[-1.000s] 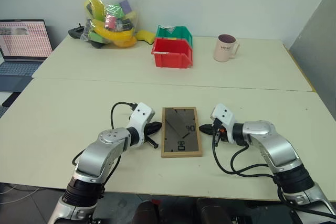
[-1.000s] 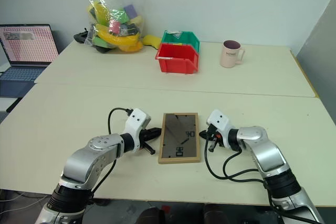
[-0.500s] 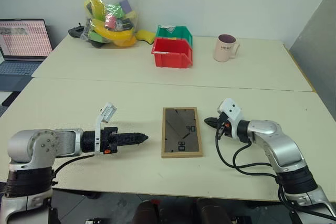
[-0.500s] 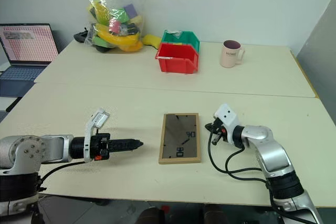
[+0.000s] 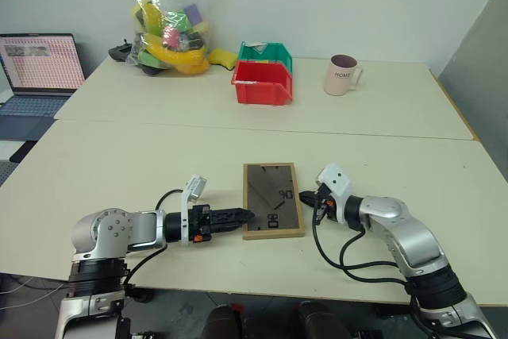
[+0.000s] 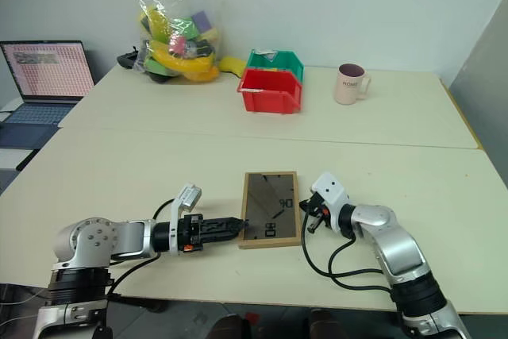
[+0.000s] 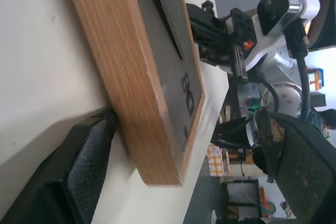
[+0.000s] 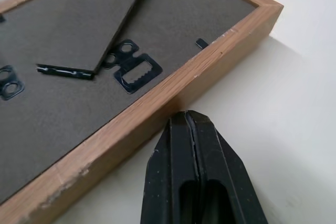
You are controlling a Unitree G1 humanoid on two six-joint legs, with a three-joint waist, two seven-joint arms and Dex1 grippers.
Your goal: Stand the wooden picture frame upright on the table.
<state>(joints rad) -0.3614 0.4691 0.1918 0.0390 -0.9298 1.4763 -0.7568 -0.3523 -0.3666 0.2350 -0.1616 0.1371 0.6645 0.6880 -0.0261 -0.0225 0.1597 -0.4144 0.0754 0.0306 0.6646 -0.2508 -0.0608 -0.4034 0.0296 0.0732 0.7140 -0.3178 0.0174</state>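
Near the front edge of the table (image 5: 103, 156), the wooden picture frame (image 5: 272, 199) lies flat with its back panel up, between the two grippers. Its long axis runs away from the robot, from near to far. The left gripper (image 5: 240, 216) points level toward the frame's near left corner; its fingers (image 7: 79, 171) are spread wide, and in the left wrist view one pad sits low against the wooden side while the other is out above the back panel, so the edge stands between them. The right gripper (image 5: 311, 194) has its fingers (image 8: 197, 182) pressed together into one black point, which is just at the right long side of the frame, touching it or nearly so; I cannot tell which. Both arms are about equally near, but only the left one is placed to take hold of the edge, so I judge that the coming move depends on closing on that side and tipping the frame up on its short end or onto its stand.

The moulding is light wood with visible grain and square corners. The back is a dark grey-brown matte board. On it lie the hinged stand (image 8: 100, 14), a flat pointed flap, and a small black metal hanger with saw teeth (image 8: 134, 72). The tabletop is smooth, cream and matte.

Farther back stand a red bin (image 5: 262, 83) with a green bin (image 5: 267, 50) behind it, a pink mug (image 5: 341, 74), a clear bag of coloured toys (image 5: 169, 25) and a laptop (image 5: 40, 73).
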